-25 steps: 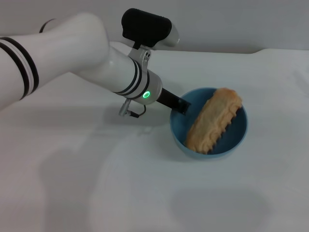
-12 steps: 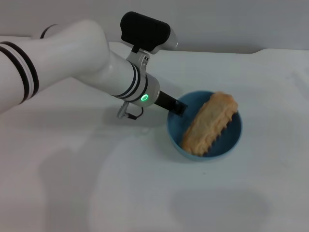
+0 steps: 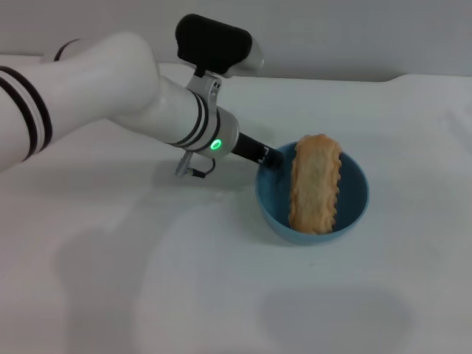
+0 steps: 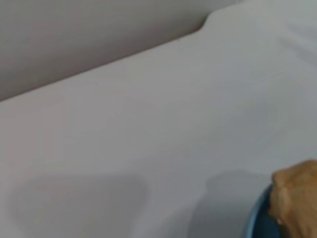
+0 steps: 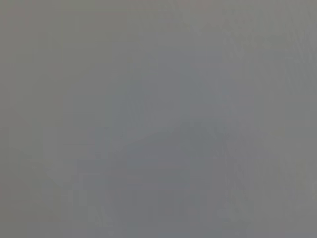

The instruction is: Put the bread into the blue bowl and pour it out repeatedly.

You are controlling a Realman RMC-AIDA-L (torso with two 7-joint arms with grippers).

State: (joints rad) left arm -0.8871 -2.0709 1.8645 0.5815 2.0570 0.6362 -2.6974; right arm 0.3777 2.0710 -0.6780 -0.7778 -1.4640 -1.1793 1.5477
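The blue bowl (image 3: 355, 198) stands on the white table, right of centre in the head view. The bread (image 3: 315, 184) lies in it, one end propped on the far rim, its plain tan side up with wavy edges showing. My left gripper (image 3: 269, 157) is at the bowl's left rim, its dark fingers opening at the rim. The left wrist view shows a bit of the bowl's rim (image 4: 256, 224) and one end of the bread (image 4: 297, 197). My right gripper is out of view.
The white table surface (image 3: 221, 280) spreads all around the bowl. A grey wall runs along its far edge (image 4: 99, 29). The right wrist view shows only plain grey.
My left arm has pulled the bowl slightly to the left and turned it. The bread has swung inside the bowl from lying diagonally to lying nearly front to back.
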